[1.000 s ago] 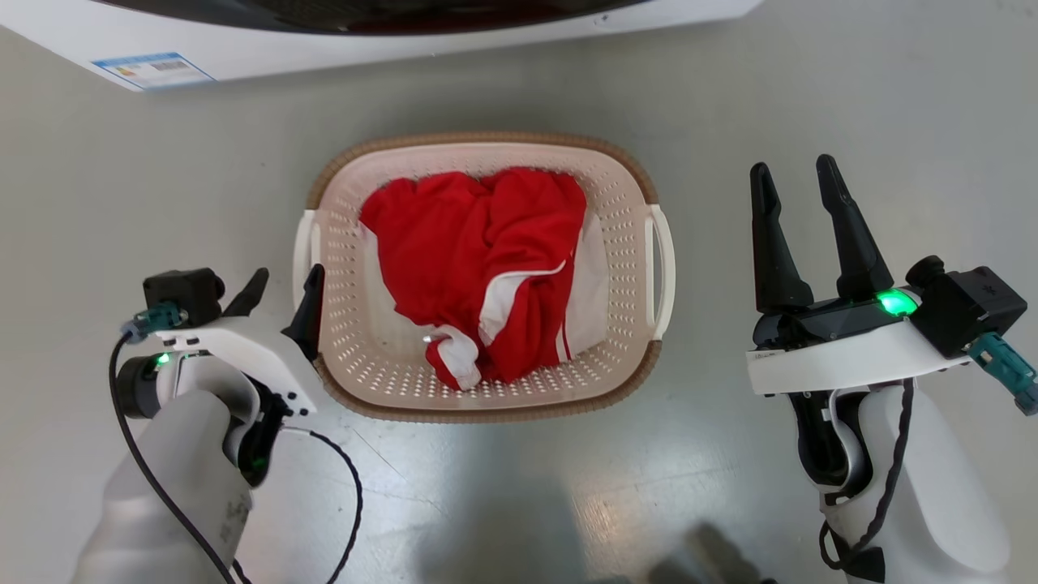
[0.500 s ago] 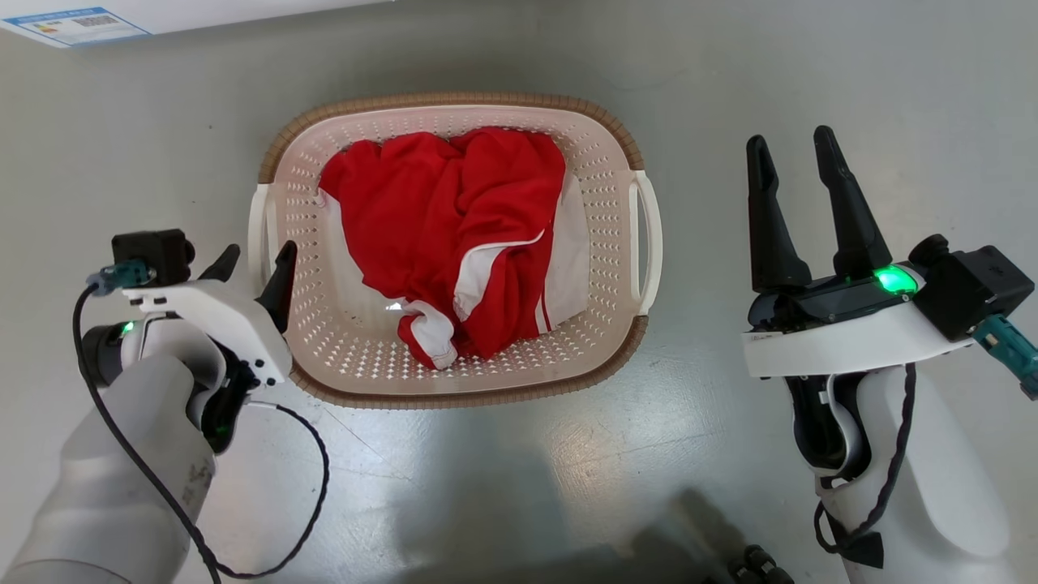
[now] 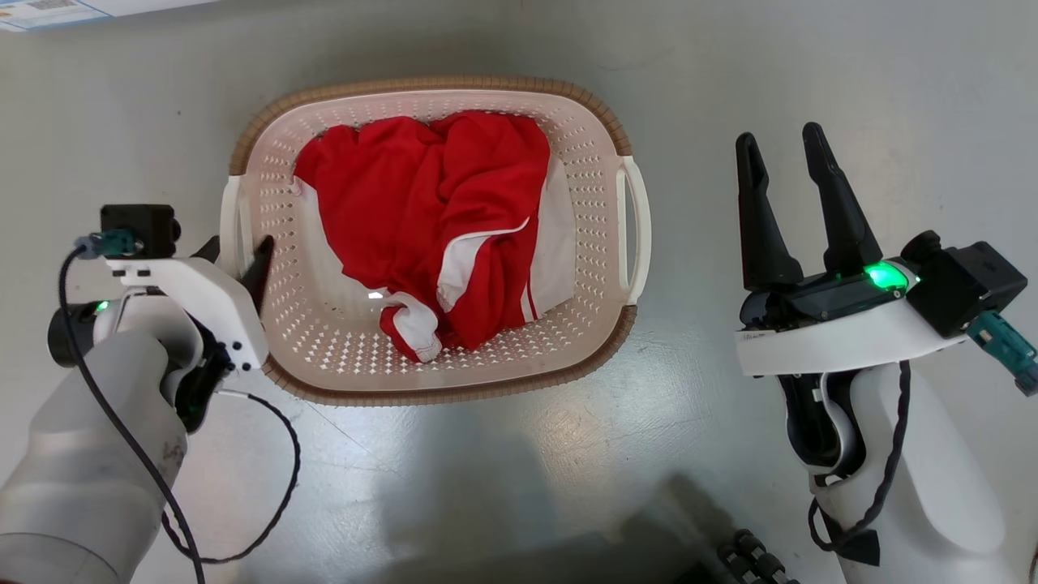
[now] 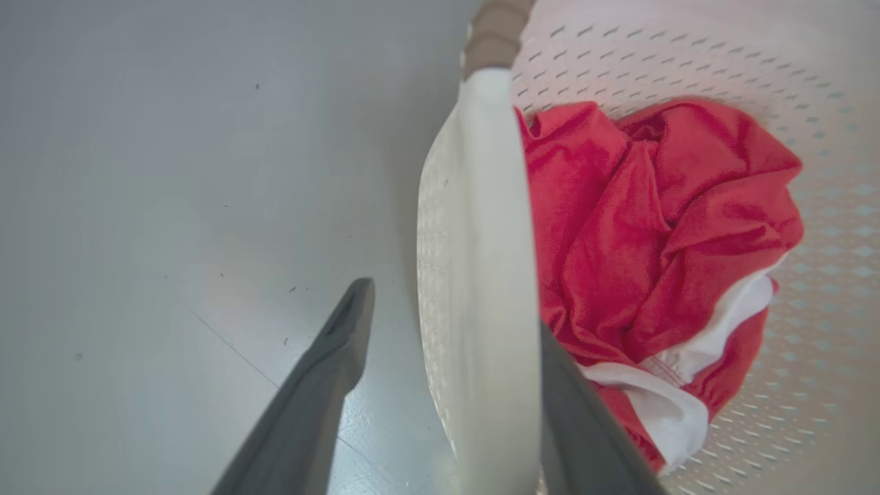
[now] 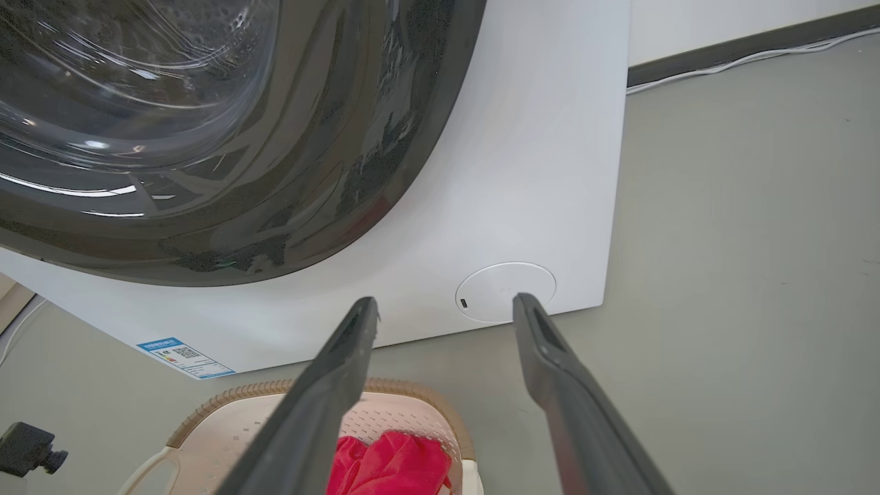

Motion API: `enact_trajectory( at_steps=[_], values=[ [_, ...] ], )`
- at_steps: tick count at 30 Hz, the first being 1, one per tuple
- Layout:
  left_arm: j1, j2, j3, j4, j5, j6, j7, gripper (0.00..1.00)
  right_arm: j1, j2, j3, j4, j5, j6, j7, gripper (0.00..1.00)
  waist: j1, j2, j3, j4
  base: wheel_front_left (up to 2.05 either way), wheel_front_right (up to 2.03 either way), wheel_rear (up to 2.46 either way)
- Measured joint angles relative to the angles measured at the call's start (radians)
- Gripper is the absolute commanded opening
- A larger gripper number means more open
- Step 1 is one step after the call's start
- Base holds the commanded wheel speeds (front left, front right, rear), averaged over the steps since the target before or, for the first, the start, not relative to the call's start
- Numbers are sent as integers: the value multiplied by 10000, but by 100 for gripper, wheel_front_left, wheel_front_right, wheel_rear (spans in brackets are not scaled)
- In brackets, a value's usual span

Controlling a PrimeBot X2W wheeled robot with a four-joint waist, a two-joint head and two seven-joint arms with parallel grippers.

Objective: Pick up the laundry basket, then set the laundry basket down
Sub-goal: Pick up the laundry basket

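One cream perforated laundry basket (image 3: 340, 349), brown woven rim (image 3: 430, 83), white handles (image 3: 637, 231)

Cream basket (image 3: 324, 334), red-and-white cloth (image 3: 422, 203)

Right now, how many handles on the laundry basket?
2. The left handle sits between the open left gripper's fingers. The right handle is free, with the right gripper apart from it. The laundry basket's rim is partly hidden by the left gripper.

Left hand (image 3: 239, 248) low, fingers apart; right hand (image 3: 778, 138) nearly level, fingers wide apart.
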Motion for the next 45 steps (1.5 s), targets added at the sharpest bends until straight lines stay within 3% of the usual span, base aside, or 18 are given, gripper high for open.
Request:
enact_trajectory(
  at_steps=[2,4,5,6,17,27,45],
  values=[
    [-86,27,-132,36,-203,0,4,45,-58,0,17,0,15,0,2,100,0,0,27,-17,0,0,0],
    [-135,-23,-240,44,-309,-50,6,23,-146,0,44,2,29,0,2,100,1,0,37,-23,0,0,0],
    [-157,-48,-297,46,-374,-71,54,2,-153,0,63,2,54,0,2,100,0,0,37,-25,0,0,0],
    [-197,-40,-357,56,-451,-65,100,0,-151,0,88,8,94,0,2,100,0,0,35,-26,0,0,0],
    [-212,-127,-608,397,-1457,12,125,0,-154,-2,173,159,119,0,0,100,0,0,-241,44,0,0,0],
    [-173,-627,-662,798,-2052,17,-2,0,-153,-2,245,238,199,0,0,100,0,0,-561,116,0,0,0],
    [-184,-961,-838,1381,-2276,17,-368,0,-154,-2,245,244,199,0,0,100,0,0,-467,88,0,0,0]
  ],
)
